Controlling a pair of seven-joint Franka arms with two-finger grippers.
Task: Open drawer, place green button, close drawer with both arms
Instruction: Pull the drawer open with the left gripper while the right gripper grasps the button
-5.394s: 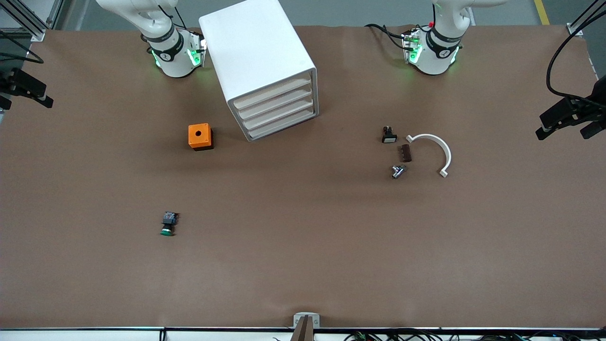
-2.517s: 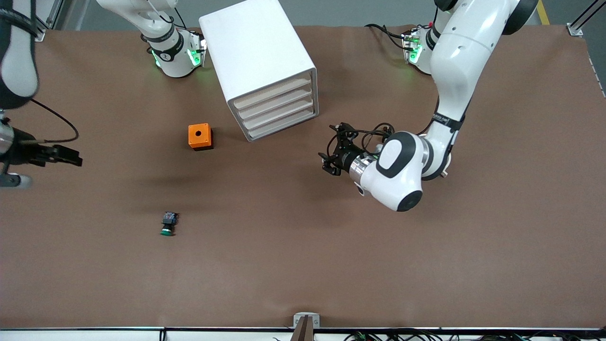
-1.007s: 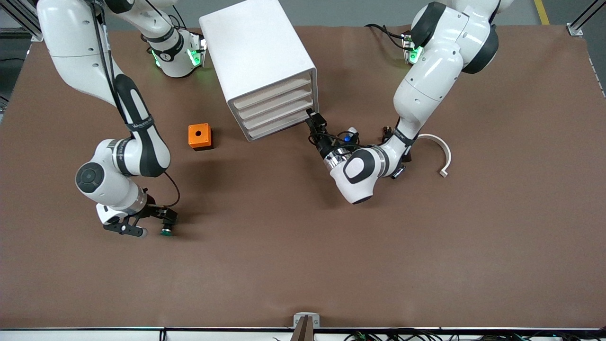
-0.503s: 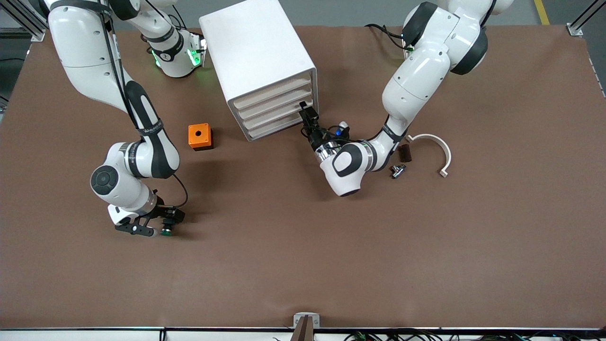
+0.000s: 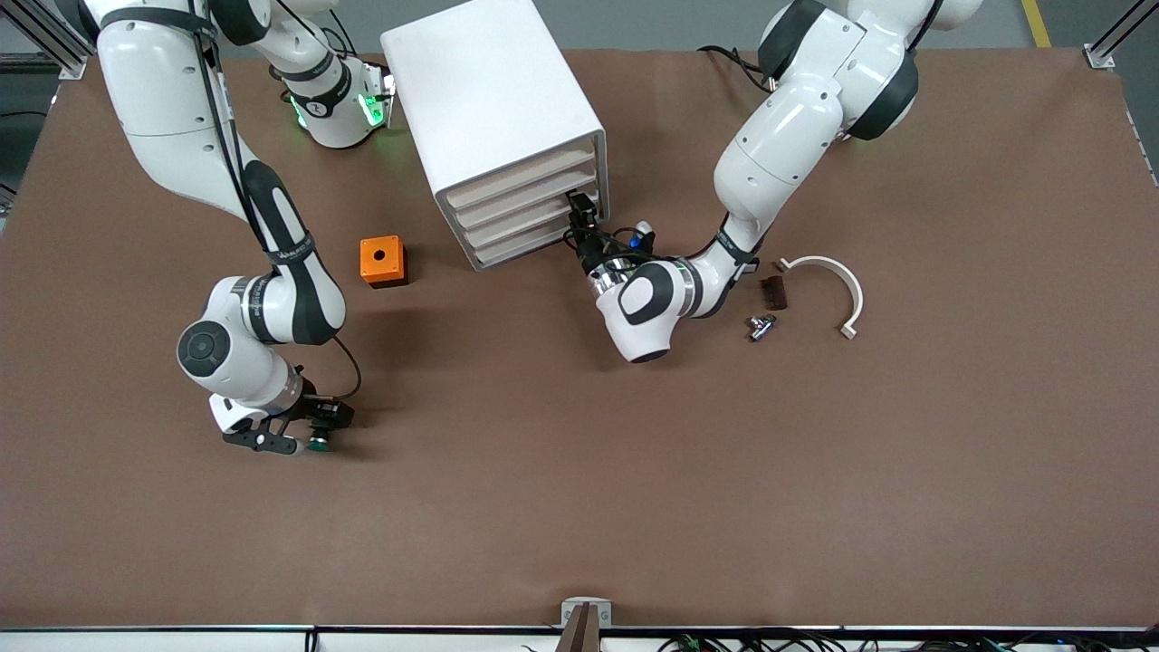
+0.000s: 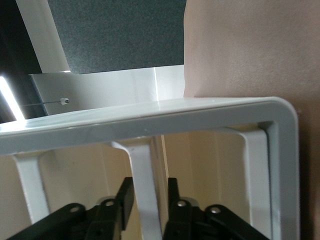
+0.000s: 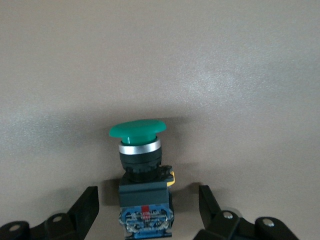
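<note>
One brown table [image 5: 905, 471], grey floor [image 5: 652, 23].

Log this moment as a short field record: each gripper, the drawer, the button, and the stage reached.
left gripper: at the cabinet front, open fingers astride a drawer-front post
right gripper: open, low astride the button
drawer: bottom one, shut
button: on the table, not gripped
bystander: orange box beside the cabinet
stage: both arms at their targets; nothing opened or lifted
</note>
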